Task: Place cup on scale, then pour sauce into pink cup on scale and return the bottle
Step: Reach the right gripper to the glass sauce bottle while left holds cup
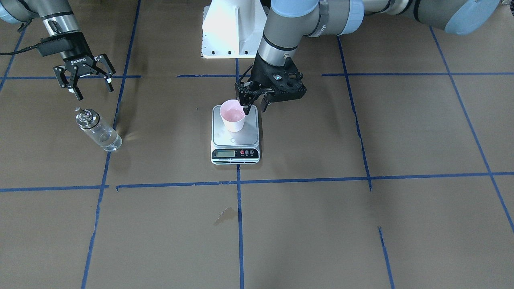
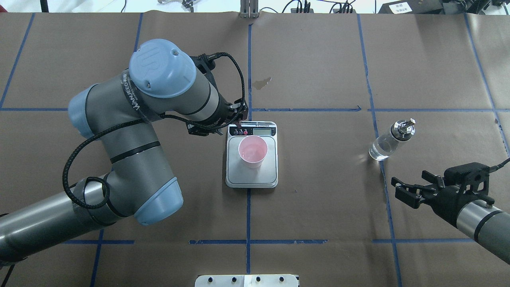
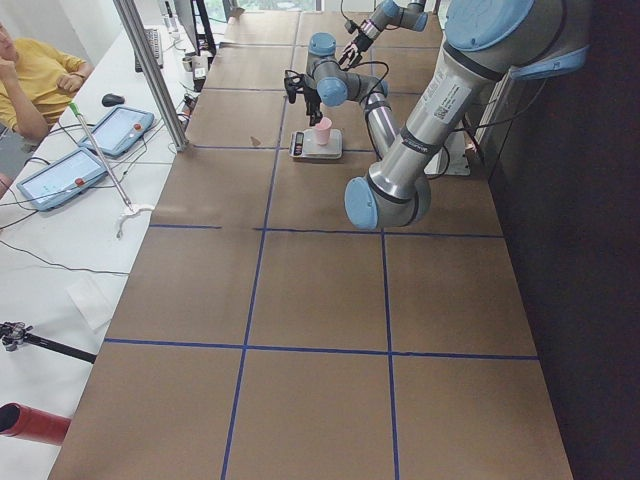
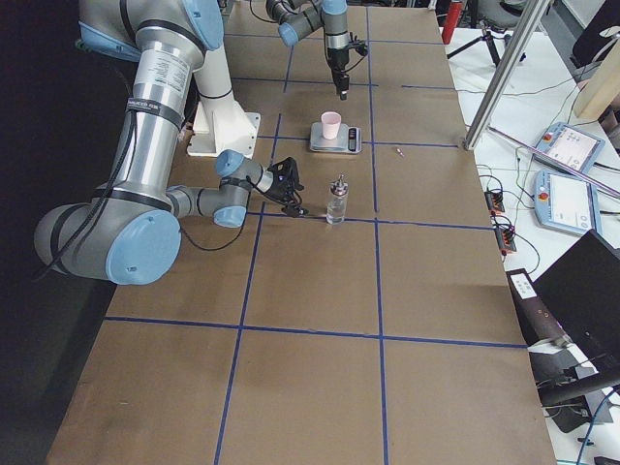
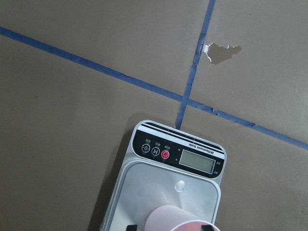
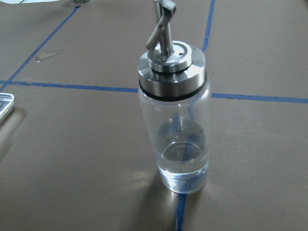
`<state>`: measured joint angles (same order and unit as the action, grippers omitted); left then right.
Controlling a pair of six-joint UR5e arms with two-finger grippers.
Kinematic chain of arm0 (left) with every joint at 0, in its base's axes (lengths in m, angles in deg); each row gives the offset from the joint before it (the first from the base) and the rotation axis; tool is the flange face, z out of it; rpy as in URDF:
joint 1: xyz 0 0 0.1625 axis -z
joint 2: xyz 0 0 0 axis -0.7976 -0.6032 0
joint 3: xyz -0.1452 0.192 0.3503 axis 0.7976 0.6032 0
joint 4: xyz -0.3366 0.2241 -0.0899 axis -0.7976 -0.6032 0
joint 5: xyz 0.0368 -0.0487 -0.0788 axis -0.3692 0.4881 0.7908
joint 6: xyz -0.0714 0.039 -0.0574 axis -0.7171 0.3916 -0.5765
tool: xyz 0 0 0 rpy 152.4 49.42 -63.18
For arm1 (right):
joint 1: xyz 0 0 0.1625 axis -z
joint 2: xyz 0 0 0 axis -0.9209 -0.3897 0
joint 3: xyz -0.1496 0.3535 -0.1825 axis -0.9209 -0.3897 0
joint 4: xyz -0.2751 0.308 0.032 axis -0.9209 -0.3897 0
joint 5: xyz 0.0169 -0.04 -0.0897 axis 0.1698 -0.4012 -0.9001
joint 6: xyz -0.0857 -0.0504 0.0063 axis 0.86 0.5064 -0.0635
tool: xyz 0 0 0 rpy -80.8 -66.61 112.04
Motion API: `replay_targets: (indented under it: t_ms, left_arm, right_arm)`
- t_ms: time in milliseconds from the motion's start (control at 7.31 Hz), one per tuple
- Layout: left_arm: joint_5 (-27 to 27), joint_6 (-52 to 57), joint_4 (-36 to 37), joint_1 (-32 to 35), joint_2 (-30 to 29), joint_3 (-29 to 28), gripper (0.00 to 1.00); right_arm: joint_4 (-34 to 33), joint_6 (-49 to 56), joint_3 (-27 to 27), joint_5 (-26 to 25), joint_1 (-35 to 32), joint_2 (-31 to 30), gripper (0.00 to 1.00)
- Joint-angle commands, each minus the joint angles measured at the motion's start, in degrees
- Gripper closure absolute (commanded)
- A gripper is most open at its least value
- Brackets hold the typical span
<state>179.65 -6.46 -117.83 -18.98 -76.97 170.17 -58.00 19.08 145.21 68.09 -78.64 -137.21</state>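
The pale pink cup [image 1: 233, 115] stands upright on the silver platform of the scale [image 1: 235, 140], mid-table; both also show in the overhead view, the cup [image 2: 252, 150] on the scale [image 2: 252, 175]. My left gripper [image 1: 255, 106] is open, just above and behind the cup's rim; its fingertips [image 5: 207, 226] flank the rim at the bottom of the left wrist view. The clear glass bottle [image 1: 98, 130] with a silver spout stands on the paper, holding a little clear sauce [image 6: 183, 166]. My right gripper [image 1: 90, 86] is open and empty, a short way behind the bottle [image 2: 388, 141].
The white robot base [image 1: 235, 28] stands behind the scale. Blue tape lines grid the brown paper, which has a small torn patch [image 1: 225, 214] in front of the scale. An operator and tablets [image 3: 75, 150] sit beyond the table's edge opposite the robot base.
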Motion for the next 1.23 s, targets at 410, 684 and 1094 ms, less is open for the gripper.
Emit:
replay_targets:
  t_ms: [410, 684, 1094]
  left_arm:
    - [-0.46, 2.11, 0.09, 0.18, 0.72, -0.07, 0.46]
    - [-0.46, 2.11, 0.09, 0.27, 0.72, -0.07, 0.46]
    - [-0.55, 2.11, 0.09, 0.27, 0.90, 0.01, 0.46]
  right_arm:
    - [1.04, 0.16, -5.58, -11.44, 0.15, 4.02, 0.05]
    - [0.95, 0.34, -6.89, -16.45, 0.41, 5.32, 0.03]
    - [0.52, 0.34, -8.83, -18.21, 0.33, 8.58, 0.03]
